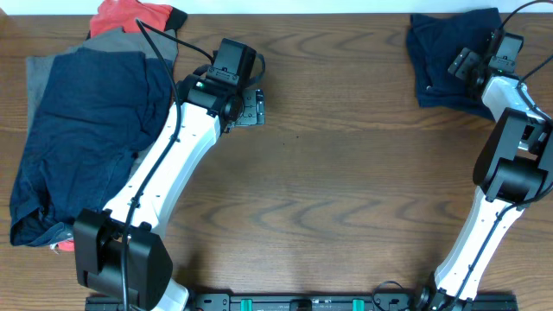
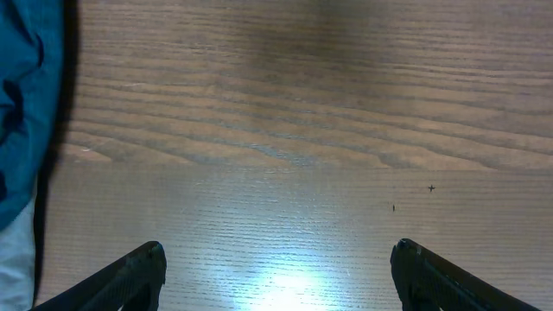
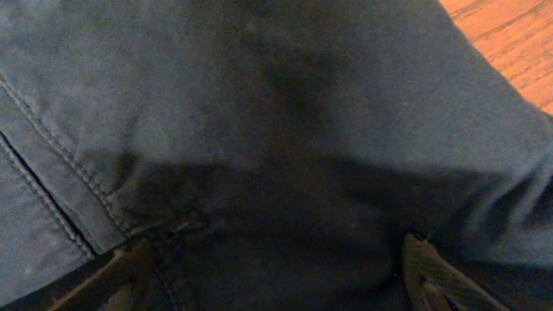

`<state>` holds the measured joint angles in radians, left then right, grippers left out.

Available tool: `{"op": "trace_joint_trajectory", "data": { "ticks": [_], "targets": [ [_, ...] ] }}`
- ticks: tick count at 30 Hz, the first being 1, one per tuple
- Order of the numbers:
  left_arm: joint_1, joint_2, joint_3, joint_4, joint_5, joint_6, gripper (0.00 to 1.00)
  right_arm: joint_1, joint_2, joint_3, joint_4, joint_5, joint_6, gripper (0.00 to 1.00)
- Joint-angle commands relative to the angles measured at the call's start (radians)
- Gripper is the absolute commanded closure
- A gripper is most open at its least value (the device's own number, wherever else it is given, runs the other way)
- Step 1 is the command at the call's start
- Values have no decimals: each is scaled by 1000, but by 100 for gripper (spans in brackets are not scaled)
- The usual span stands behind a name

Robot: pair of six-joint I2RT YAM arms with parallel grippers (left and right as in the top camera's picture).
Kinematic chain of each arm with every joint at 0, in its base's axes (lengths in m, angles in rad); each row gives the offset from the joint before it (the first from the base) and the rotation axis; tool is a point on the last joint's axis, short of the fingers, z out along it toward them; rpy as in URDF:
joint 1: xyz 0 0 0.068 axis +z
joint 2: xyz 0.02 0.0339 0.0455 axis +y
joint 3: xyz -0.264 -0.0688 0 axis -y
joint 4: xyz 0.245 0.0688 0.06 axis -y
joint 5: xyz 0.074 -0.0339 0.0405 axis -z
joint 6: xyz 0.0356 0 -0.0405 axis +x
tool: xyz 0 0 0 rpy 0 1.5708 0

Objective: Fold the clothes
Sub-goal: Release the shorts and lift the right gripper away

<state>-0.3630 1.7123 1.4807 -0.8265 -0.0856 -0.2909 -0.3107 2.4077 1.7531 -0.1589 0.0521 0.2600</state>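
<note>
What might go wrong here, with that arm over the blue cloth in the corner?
The open right claw sits over a folded navy garment, so it may pinch several layers and lift a lump. The garment lies near the table edge; a push might slide it off. The left arm runs beside the pile and might snag it.

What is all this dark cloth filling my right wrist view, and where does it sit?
Observer: It is a navy garment folded at the far right corner of the table. The right gripper hangs over it.
Operator: Are there other clothes?
Observer: Yes, there is a pile on the far left: navy shorts on top, with a grey piece and a red-orange piece showing at its edges.
Operator: What about the other arm?
Observer: The left gripper is open over bare wood and holds nothing.
</note>
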Motion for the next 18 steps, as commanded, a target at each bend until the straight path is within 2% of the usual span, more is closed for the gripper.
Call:
{"op": "trace_joint_trajectory", "data": {
  "ticks": [1, 2, 6, 8, 9, 18],
  "targets": [
    [-2, 13, -5, -1, -5, 2, 15, 16, 59, -33, -21, -56, 39, 6],
    [-2, 12, -5, -1, -5, 2, 15, 16, 57, -32, -20, -56, 39, 1],
    [-2, 13, -5, -2, -5, 2, 15, 14, 21, 11, -82, -56, 38, 1],
    [-2, 13, -5, -1, -4, 2, 2, 13, -19, 42, -136, -57, 31, 1],
    [-2, 13, -5, -1, -4, 2, 0, 14, -48, 61, -169, -58, 23, 1],
    [-2, 13, -5, -1, -5, 2, 2, 19, -425, 147, -420, -99, -147, 1]
  ]
}}
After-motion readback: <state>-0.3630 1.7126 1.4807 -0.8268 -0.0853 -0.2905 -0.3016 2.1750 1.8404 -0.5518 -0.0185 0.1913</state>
